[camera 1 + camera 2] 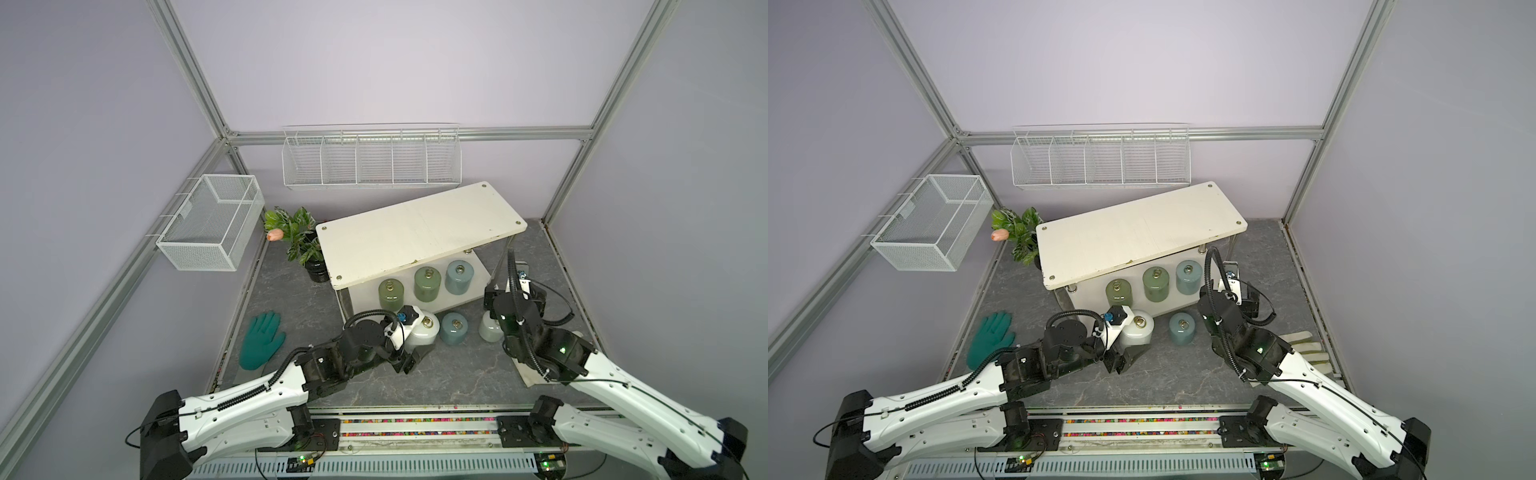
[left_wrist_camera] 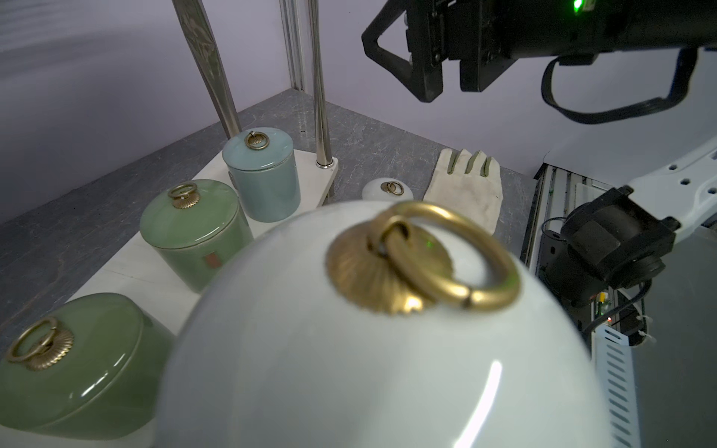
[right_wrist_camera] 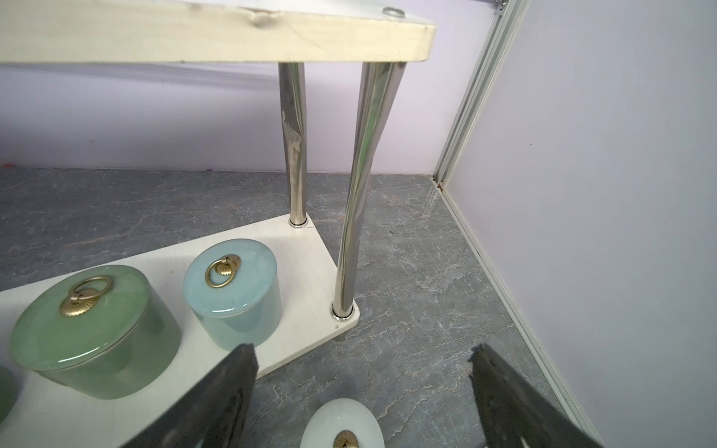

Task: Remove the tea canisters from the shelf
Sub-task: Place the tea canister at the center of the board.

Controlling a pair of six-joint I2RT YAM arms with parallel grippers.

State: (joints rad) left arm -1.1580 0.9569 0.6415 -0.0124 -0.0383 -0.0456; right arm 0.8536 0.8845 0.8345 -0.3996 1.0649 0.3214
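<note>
The cream two-tier shelf stands at the back. On its lower board sit two olive green tea canisters and a pale blue one. My left gripper is shut on a white canister just in front of the shelf; its fingers are hidden in the left wrist view. A second pale blue canister stands on the floor beside it. My right gripper is open above another white canister on the floor.
A teal glove lies on the floor at the left and a cream glove at the right. A potted plant stands left of the shelf. White wire baskets hang on the walls.
</note>
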